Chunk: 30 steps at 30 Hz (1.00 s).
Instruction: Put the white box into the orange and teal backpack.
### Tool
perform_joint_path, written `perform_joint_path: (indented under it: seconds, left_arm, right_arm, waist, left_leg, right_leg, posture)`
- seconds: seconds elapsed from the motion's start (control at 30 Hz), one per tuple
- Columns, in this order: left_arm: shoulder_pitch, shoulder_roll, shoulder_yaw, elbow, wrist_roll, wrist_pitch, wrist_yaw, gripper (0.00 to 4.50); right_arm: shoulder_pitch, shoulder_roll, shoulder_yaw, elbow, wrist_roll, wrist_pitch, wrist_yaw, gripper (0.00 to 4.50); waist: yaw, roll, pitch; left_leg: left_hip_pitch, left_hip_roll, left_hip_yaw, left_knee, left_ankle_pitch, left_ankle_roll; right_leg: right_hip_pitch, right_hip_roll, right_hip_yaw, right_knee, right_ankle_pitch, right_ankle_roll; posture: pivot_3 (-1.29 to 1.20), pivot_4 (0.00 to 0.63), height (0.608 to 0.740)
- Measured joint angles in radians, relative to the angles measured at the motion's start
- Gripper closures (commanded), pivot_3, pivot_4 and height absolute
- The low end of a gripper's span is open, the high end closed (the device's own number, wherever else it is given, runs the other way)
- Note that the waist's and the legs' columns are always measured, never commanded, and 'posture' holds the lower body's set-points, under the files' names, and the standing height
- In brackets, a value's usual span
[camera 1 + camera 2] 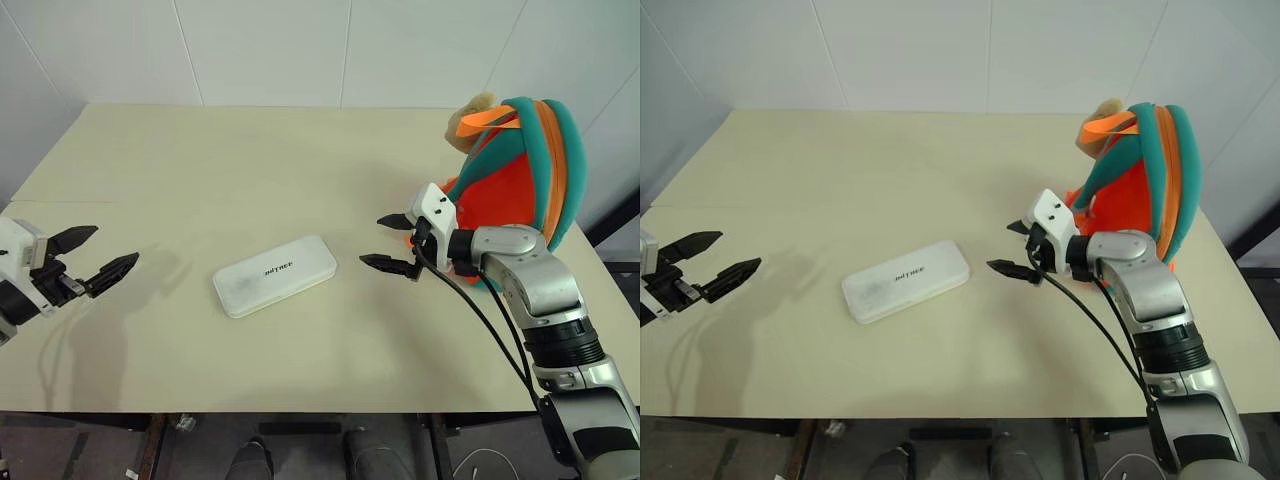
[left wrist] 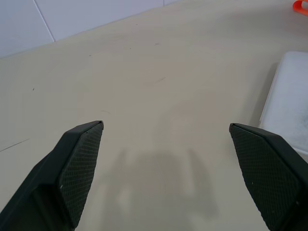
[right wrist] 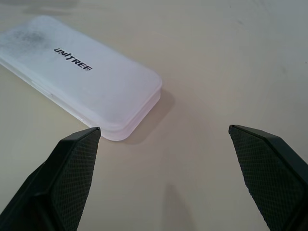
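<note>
The right end effector (image 3: 163,178) has its two black textured fingers (image 3: 72,178) spread wide, with nothing between them. Beyond the fingers the white box (image 3: 82,94) lies flat on the pale bench (image 3: 226,62), dark "UNITREE" lettering on its lid. Its rounded near corner is just beyond one fingertip, not touching it.

Setting: we class this as a robot test room or lab. We note a plain pale worktop (image 1: 300,160) against bare white panelled walls (image 1: 270,50), exposed black cabling (image 1: 480,310) along a metal robot arm (image 1: 545,300), and a dark floor below the worktop's near edge.
</note>
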<state>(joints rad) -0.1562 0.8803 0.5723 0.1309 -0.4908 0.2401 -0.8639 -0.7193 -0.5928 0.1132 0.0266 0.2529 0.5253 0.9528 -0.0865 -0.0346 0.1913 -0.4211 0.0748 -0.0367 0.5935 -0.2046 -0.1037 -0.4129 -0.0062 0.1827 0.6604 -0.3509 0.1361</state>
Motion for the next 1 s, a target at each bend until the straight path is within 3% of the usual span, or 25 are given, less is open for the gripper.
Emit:
perform_joint_path:
  seconds: [0.5,0.6,0.8,0.87,0.97,1.0]
  left_arm:
    - [0.025,0.0,0.008,-0.015,0.001,-0.019,-0.011,0.02]
    - [0.032,-0.002,0.008,-0.019,0.002,-0.026,-0.006,0.63]
    - [0.055,-0.027,0.008,-0.049,-0.001,-0.029,0.004,2.59]
    - [0.069,-0.036,0.006,-0.073,-0.003,-0.004,0.016,3.08]
    - [0.092,-0.043,0.002,-0.119,-0.02,0.069,0.037,4.17]
    - [0.097,-0.051,-0.004,-0.137,-0.027,0.099,0.046,4.46]
  right_arm:
    - [-0.014,0.05,0.006,0.003,-0.004,0.012,-0.03,0.0]
    - [-0.013,0.053,0.011,-0.003,-0.005,0.031,-0.033,0.62]
    - [-0.015,0.075,0.023,-0.019,-0.003,0.044,-0.049,2.75]
    - [-0.017,0.086,0.038,-0.009,-0.018,0.041,-0.056,3.3]
    - [-0.028,0.105,0.044,0.035,-0.044,0.015,-0.077,4.46]
    - [-0.034,0.112,0.045,0.053,-0.052,0.004,-0.083,4.5]
  waist:
    - [0.0,0.0,0.0]
    - [0.0,0.0,0.0]
    - [0.0,0.0,0.0]
    - [-0.001,0.0,0.0]
    - [-0.001,0.0,0.0]
    - [-0.001,0.0,0.0]
  left_leg:
    - [0.0,0.0,0.0,0.0,0.0,0.0]
    - [0.0,0.0,0.0,0.0,0.0,0.0]
    - [0.0,0.0,0.0,0.0,0.0,0.0]
    - [0.0,0.0,0.0,0.001,0.0,0.0]
    - [0.0,0.0,0.0,0.001,0.0,0.0]
    - [0.0,0.0,0.0,0.001,0.0,0.0]
  right_leg:
    - [0.001,0.0,0.0,0.0,0.0,0.0]
    - [0.0,0.0,0.0,0.0,0.0,0.0]
    - [0.001,0.0,0.0,0.0,0.0,0.0]
    - [0.001,0.0,0.0,0.0,0.0,0.0]
    - [0.001,0.0,0.0,0.0,0.0,0.0]
    - [0.001,0.0,0.0,0.0,0.0,0.0]
  posture:
    - [0.0,0.15,0.74]
    - [0.0,0.15,0.74]
    - [0.0,0.15,0.74]
    - [0.0,0.15,0.74]
    - [0.0,0.15,0.74]
    - [0.0,0.15,0.74]
